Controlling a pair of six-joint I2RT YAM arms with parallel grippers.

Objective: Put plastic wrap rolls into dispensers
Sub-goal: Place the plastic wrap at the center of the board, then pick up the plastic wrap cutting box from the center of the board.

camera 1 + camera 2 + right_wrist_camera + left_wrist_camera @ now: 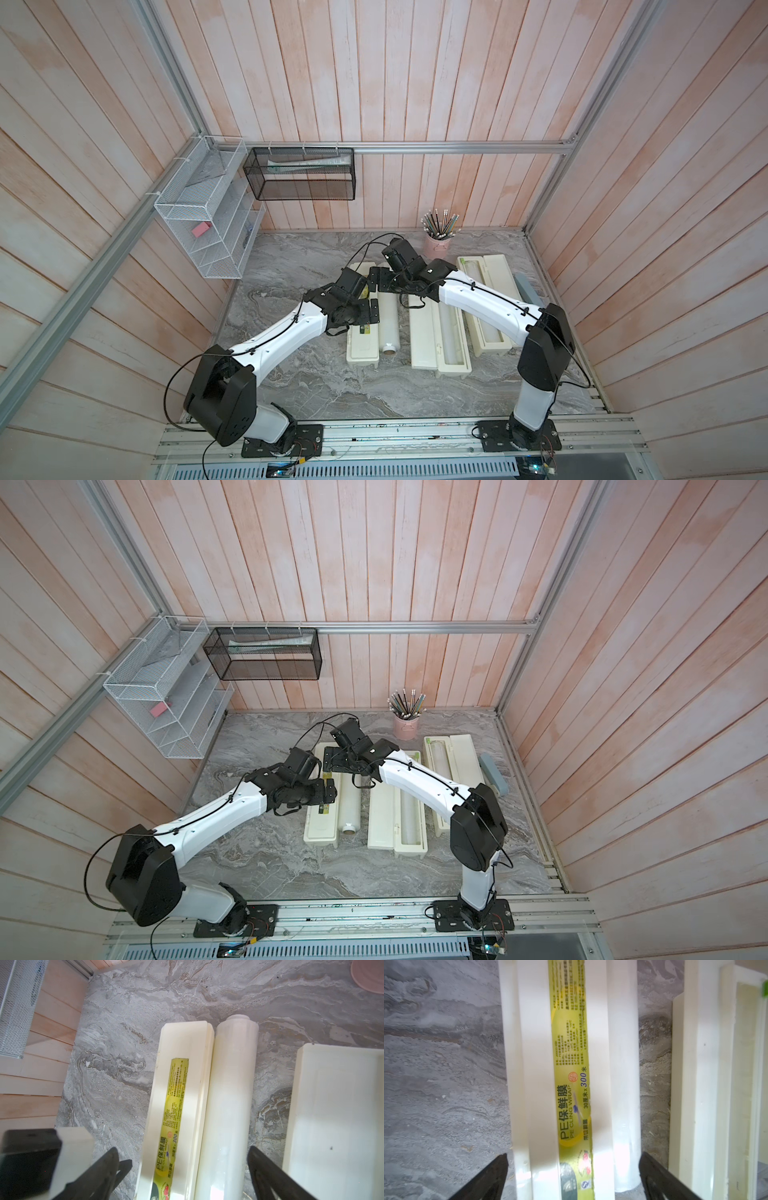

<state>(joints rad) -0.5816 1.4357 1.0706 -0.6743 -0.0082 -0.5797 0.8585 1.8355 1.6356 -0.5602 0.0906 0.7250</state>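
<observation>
A closed cream dispenser (362, 349) (320, 829) with a yellow-green label lies at the left of the row. A loose white plastic wrap roll (390, 328) (348, 808) rests on the table against its right side. My left gripper (375, 311) (573, 1159) hangs open above both, its fingers spanning dispenser (537, 1064) and roll (623, 1064) together. Farther back, my right gripper (380, 279) (183, 1153) is open over the same dispenser (182, 1043) and roll (230, 1084). The middle dispenser (424, 336) and the right dispenser (498, 270) stand open, each with a roll inside (451, 332) (492, 332).
A pink pencil cup (437, 245) stands at the back. A grey-blue object (525, 286) lies by the right wall. A white wire rack (208, 216) and a black mesh basket (299, 174) hang on the walls. The left arm's wrist (31, 1157) sits close beside my right gripper.
</observation>
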